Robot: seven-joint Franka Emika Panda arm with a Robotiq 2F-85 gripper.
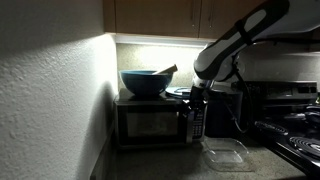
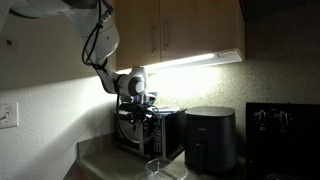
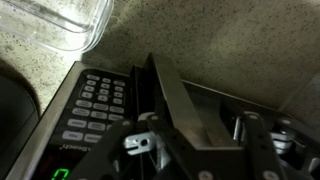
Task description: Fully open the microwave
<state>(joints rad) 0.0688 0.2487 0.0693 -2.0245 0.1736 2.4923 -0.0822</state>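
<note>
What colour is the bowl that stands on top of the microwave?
The bowl is blue; an exterior view shows it best.

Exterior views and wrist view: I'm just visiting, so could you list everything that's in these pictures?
microwave: one, dark grey-black, on the counter by the white wall
bowl: one, blue, on top of the microwave
clear container: one, transparent, on the counter in front of the microwave
box appliance: one, black, beside the microwave
stove: one, black, beyond the box appliance
cabinets: brown wood, above the counter
light switch: one, white, on the wall
counter: one, speckled stone
robot arm: one, white and black, reaching down to the microwave
gripper: one, dark, at the microwave's button-panel side
</note>
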